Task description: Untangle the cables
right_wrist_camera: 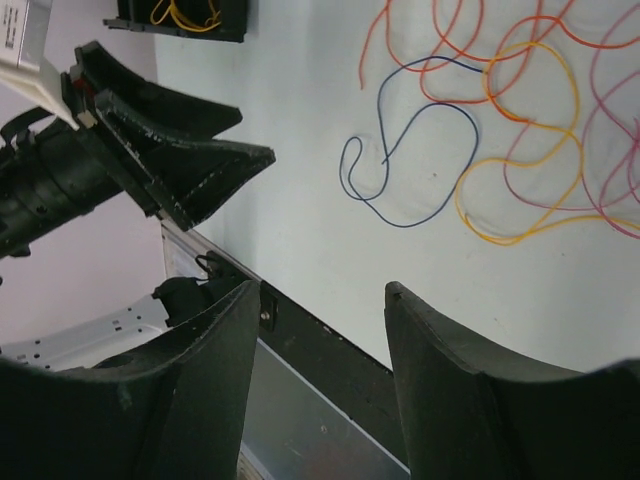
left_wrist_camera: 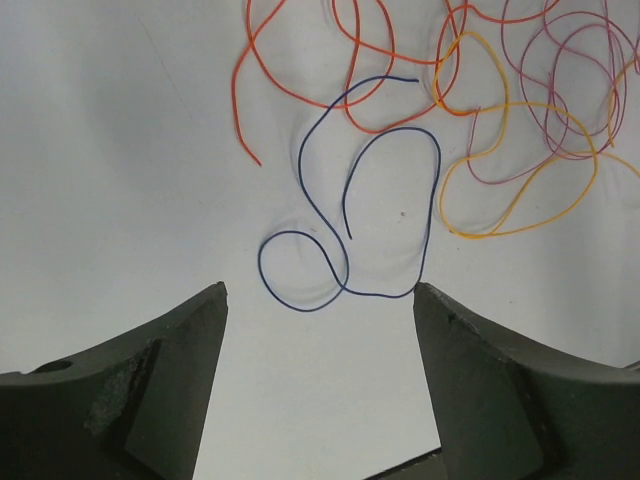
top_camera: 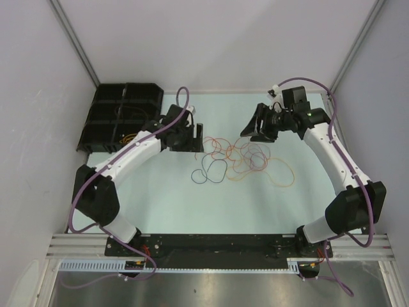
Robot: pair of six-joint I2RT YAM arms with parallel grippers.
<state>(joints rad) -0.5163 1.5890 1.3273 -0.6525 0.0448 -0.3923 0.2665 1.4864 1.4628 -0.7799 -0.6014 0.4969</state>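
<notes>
The cables (top_camera: 246, 157) lie in a loose tangle on the pale table (top_camera: 166, 204), about midway between the 2 arms. The dark cable (left_wrist_camera: 400, 129) sits at the left edge of the heap, curled in 2 loops flat on the surface. Only its far end crosses an orange cable (left_wrist_camera: 236, 100), and the rest of it lies free. Just to its right a yellow cable (left_wrist_camera: 475, 235) makes a wide loop that overlaps a thin pinkish-purple cable (left_wrist_camera: 565, 157) and more orange and red strands, all crossing one another. The left gripper (left_wrist_camera: 320, 292) is poised over the table at the left side of the heap, its 2 fingers (left_wrist_camera: 150, 380) spread wide with nothing between them, so it is open and holds nothing. In its wrist view the nearest bend of the dark cable lies just past the fingertips. The right gripper (right_wrist_camera: 323, 290) is at the far right side of the heap, pointed toward the left arm, its jaws also apart and empty. A black tray (top_camera: 121, 115) stands at the far left corner of the table, well apart from the heap, with a bit of yellow-orange wire (top_camera: 128, 137) inside it
</notes>
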